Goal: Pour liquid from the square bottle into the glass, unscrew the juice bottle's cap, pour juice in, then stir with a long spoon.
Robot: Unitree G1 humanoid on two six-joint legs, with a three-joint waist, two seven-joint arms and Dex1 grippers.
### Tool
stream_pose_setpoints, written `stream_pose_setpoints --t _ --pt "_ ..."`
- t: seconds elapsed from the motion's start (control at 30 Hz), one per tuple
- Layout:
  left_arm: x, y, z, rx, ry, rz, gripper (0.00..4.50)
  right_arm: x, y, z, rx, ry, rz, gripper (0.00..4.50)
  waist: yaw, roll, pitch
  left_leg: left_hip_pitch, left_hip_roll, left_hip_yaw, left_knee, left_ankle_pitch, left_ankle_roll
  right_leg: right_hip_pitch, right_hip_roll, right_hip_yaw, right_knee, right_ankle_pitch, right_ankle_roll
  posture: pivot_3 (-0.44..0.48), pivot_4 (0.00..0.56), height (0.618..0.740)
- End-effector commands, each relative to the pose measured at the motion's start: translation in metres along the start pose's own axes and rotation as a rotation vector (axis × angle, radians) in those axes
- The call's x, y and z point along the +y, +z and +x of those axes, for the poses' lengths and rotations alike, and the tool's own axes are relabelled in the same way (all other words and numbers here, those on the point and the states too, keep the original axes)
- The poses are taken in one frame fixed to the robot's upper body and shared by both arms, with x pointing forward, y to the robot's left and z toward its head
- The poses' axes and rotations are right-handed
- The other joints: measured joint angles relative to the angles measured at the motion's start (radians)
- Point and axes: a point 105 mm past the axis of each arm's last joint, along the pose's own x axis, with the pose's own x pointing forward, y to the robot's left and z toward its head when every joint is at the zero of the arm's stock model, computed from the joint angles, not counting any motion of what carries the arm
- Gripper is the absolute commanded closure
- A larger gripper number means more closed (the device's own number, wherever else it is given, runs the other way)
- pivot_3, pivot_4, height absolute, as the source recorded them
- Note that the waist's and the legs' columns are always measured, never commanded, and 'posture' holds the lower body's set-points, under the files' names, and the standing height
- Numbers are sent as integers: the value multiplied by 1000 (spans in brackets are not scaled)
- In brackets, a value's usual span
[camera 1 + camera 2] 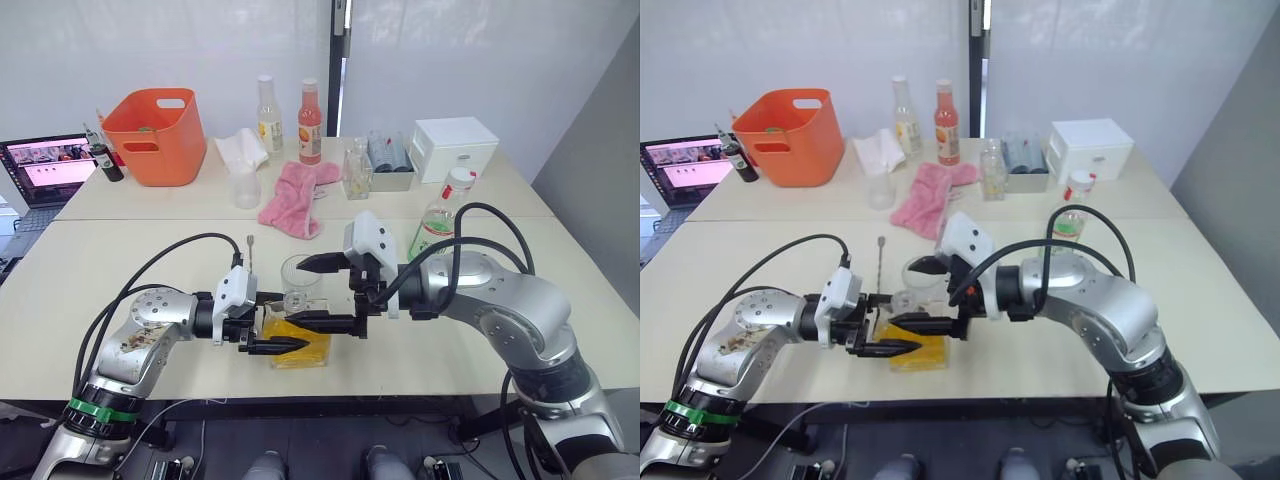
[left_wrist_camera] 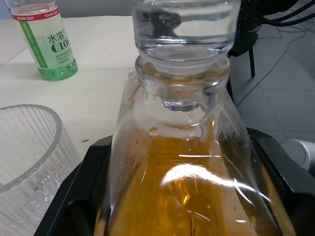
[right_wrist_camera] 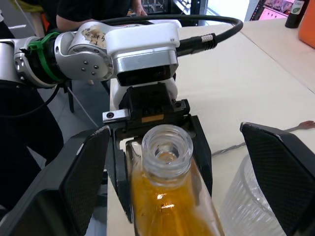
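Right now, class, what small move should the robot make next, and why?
Probably close the right gripper on the square bottle's stopper and lift it out. The left gripper already clamps the square bottle, whose mouth looks plugged, while the right fingers straddle the neck, open, beside the empty glass.

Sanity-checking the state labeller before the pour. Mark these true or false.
1. The left gripper has its jaws shut on the square bottle. True.
2. The right gripper has its jaws clamped on the glass. False: its jaws stand wide open, gripping nothing.
3. The juice bottle stands upright with the cap on. True.
4. The glass is half full of amber liquid. False: it looks empty; the amber liquid is in the square bottle.
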Motion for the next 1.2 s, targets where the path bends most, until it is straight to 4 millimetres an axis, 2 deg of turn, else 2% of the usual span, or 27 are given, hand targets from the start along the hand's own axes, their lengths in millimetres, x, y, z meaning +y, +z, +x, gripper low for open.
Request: stream_pose_setpoints --t 0.03,0.13,0.33,0.37,0.67,0.93,1.2 --pt "-1 3 3 -1 -14 11 1678 1 8 1 -32 10 -46 256 0 0 0 0 0 0 0 0 0 0 0 0 0 0 0 0 150 739" --pt "-2 3 3 0 -15 10 1678 1 7 4 -32 15 -45 1124 1 0 0 0 0 0 0 0 0 0 0 0 0 0 0 0 150 739" --pt "-2 4 3 0 -17 10 1678 1 6 6 -35 23 -44 3264 0 0 0 0 0 0 0 0 0 0 0 0 0 0 0 0 150 739" --pt "-3 4 3 1 -17 10 1678 1 6 6 -35 23 -44 3495 0 0 0 0 0 0 0 0 0 0 0 0 0 0 0 0 150 739" --pt "-5 4 1 8 -16 12 1678 1 11 7 -65 17 -65 3493 -3 0 0 0 0 0 0 0 0 -1 0 0 1 0 0 0 150 739" --pt "-7 2 1 9 -25 12 1678 0 39 -7 -167 21 -100 3493 -10 0 0 -2 0 0 0 0 0 -3 0 0 1 0 0 0 150 739" --pt "-8 0 5 3 -39 9 1678 -2 51 -18 -193 6 -118 3493 -20 1 1 -3 0 -1 0 0 0 -4 0 0 1 0 0 0 150 739"
